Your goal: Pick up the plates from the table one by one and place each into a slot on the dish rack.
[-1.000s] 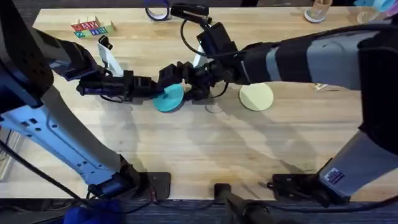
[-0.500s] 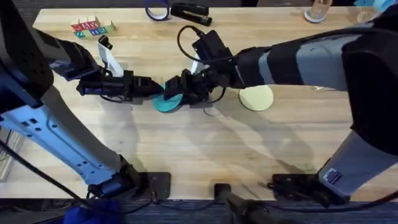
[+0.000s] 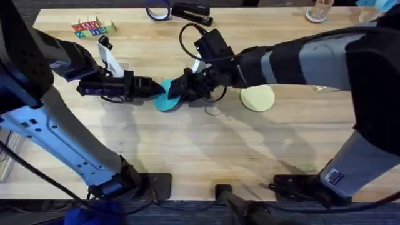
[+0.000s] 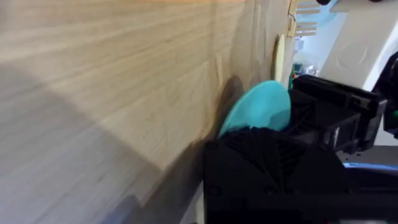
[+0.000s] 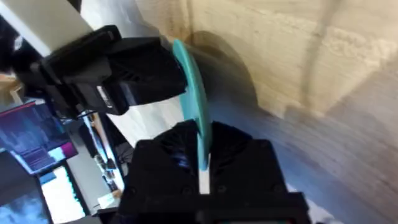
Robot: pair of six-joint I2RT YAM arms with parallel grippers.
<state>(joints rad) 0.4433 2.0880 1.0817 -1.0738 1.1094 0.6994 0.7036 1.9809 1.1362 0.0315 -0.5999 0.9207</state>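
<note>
Teal plate (image 3: 167,99) sitting table (image 3: 187,150) centre. Right gripper (image 3: 177,90) gripping its 3 o'clock rim; left gripper (image 3: 157,89) pinching 9 o'clock rim. Yellow-green plate (image 3: 257,97) lying at 3 o'clock.

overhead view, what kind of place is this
Probably a robotics lab or test bench: two arms work over a plank table, with stray props on it, a tape ring, toy blocks, a stapler.

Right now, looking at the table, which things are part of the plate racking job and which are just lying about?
Part of the job:
round teal-blue plastic plate, held roughly flat by its rim between both grippers
round pale yellow-green plastic plate, flat on the light wooden table

Lying about:
dark blue tape ring
black stapler
small coloured blocks
</note>
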